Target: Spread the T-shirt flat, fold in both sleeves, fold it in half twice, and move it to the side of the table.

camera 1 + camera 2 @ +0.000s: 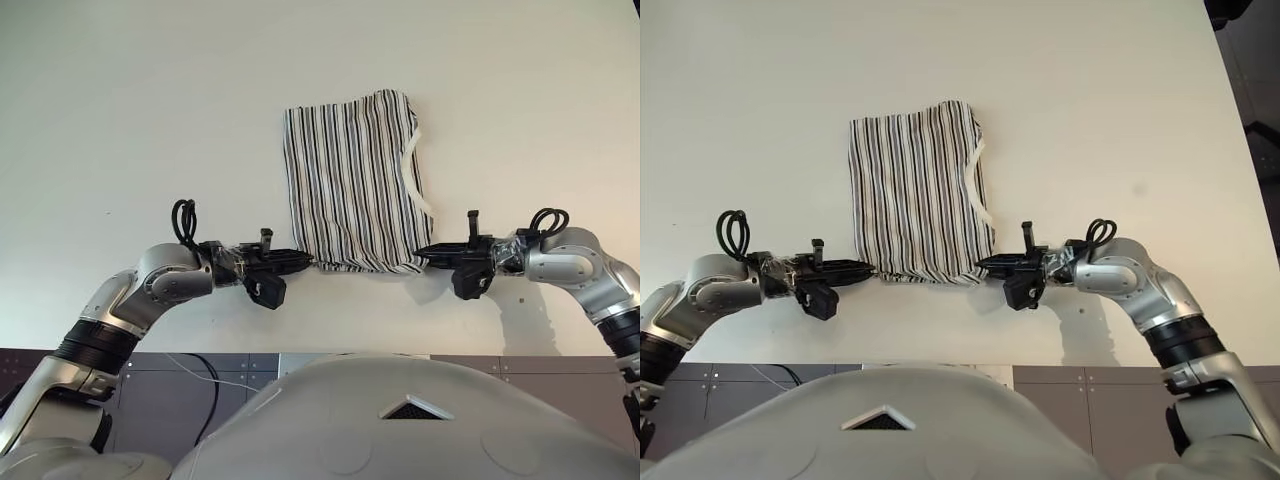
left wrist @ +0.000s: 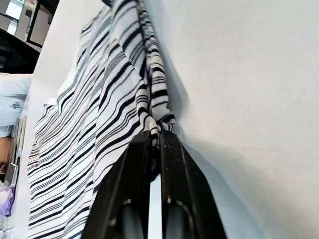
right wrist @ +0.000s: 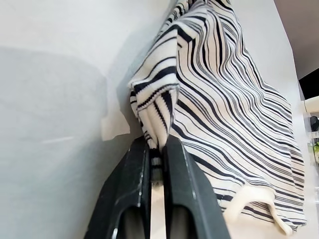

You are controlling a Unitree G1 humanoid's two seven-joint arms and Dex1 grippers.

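left gripper (image 1: 300,262) and right gripper (image 1: 425,252) are clamping the shirt (image 1: 350,180) at its near corners, wanting an even lift toward its far edge.

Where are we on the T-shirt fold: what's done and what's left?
Done, it seems: the T-shirt lies as a compact striped rectangle with no sleeves sticking out, so the sleeves and probably one half-fold are in. In hand: the left tool and right tool are each shut on a near corner. Left: the remaining fold, then moving it to the side of the table.
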